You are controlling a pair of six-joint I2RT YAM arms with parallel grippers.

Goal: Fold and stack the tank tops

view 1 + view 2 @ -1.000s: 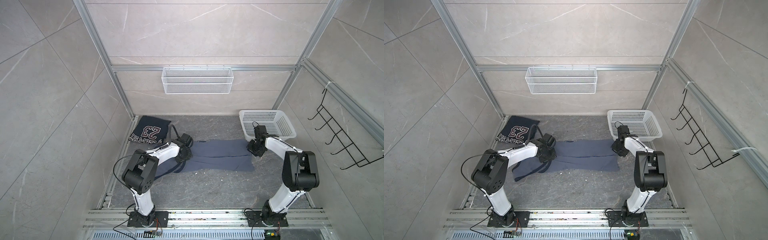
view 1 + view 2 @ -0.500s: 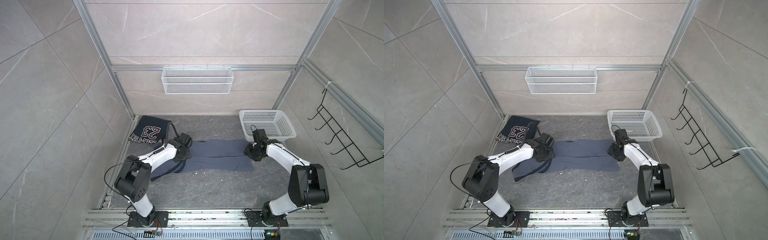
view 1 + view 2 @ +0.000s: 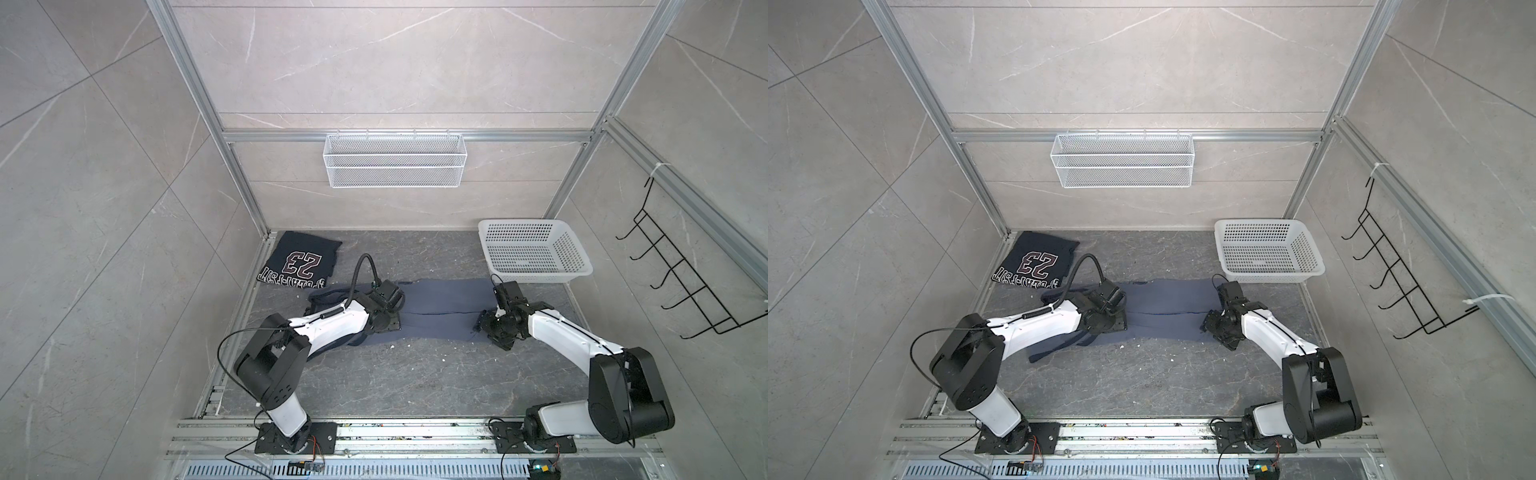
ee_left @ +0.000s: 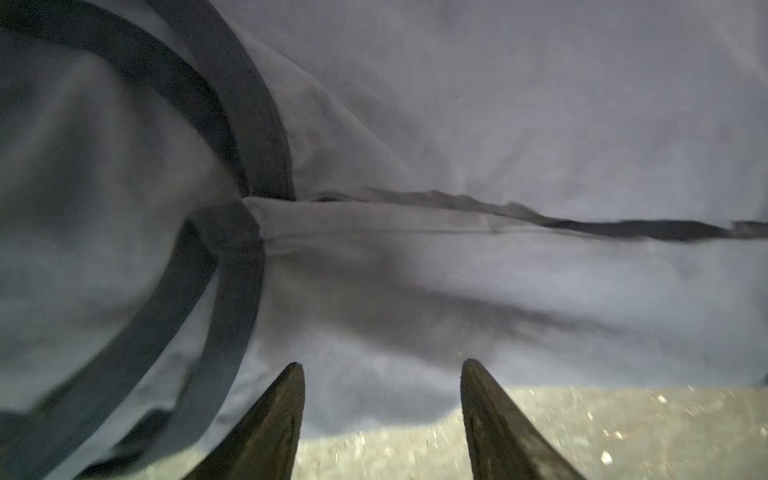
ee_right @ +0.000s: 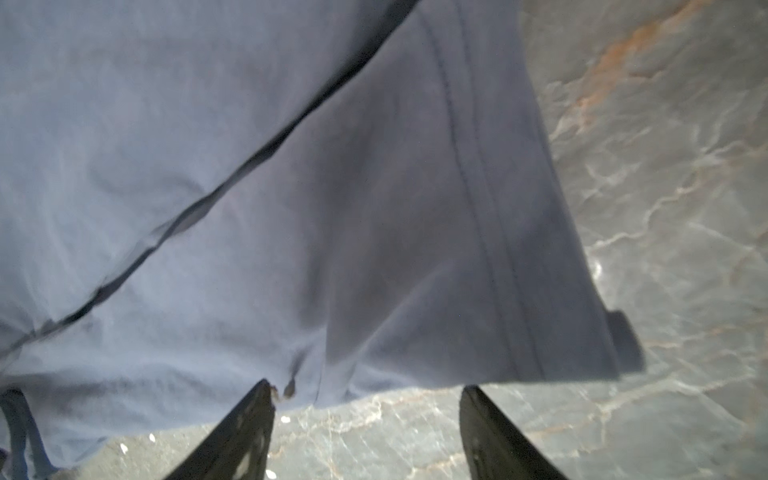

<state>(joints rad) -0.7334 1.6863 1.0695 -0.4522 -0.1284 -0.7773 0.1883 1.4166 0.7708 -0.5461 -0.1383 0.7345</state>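
Slate-blue jersey, thin and limp: the blue top (image 3: 440,307) lies flat on the tabletop (image 3: 415,374), stretched between the two pairs of jaws. One flap is laid over the body, and its free edge (image 4: 582,226) runs as a dark line down the middle. The left jaws stand apart with nothing between them. Their tips sit at the cloth's near border, and the dark armhole trim (image 4: 249,124) curls just ahead and to one side. The right jaws are likewise parted and empty. The stitched hem (image 5: 490,208) runs away ahead of them, and its corner lies just beyond the tips. The navy top (image 3: 299,262) lies folded, "23" upward, well beyond the left jaws in the far corner, apart from the blue one.

The blue top looks light and soft, with no stiffness of its own. It will likely sag wherever it is unsupported, crease easily, and drag rather than slide on the rough tabletop. It is not fragile, but stacked layers may slip over each other. The best hold is probably the near long edge, pinched through every layer. The right jaws would take it at the hem corner and the left jaws just past the armhole, on body cloth rather than the loose straps, which would stretch and skew the fold. Lifting both ends together should keep it taut.
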